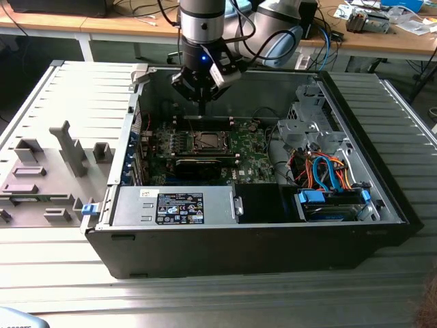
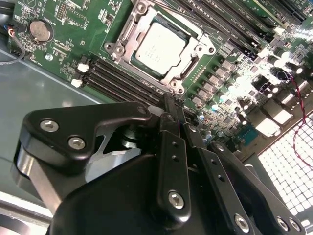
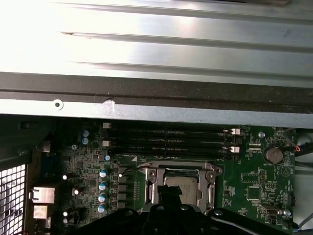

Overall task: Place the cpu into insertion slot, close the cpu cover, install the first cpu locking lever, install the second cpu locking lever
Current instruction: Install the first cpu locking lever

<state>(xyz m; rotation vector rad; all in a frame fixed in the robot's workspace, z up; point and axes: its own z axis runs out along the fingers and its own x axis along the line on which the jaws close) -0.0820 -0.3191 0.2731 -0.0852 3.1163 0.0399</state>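
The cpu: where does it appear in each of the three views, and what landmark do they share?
Exterior view: cpu mid-board, below the gripper.
Second wrist view: cpu beyond the gripper.
First wrist view: cpu partly behind the gripper.
Shared landmark: the black memory slots beside it.

Ribbed metal table [image 1: 205, 301] carries open computer case [image 1: 252, 232], grey fixtures [image 1: 48, 178].

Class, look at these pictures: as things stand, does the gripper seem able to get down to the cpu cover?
Probably yes. The gripper hangs above the cpu cover inside the open case, with nothing visible between them; the cpu sits in its window.
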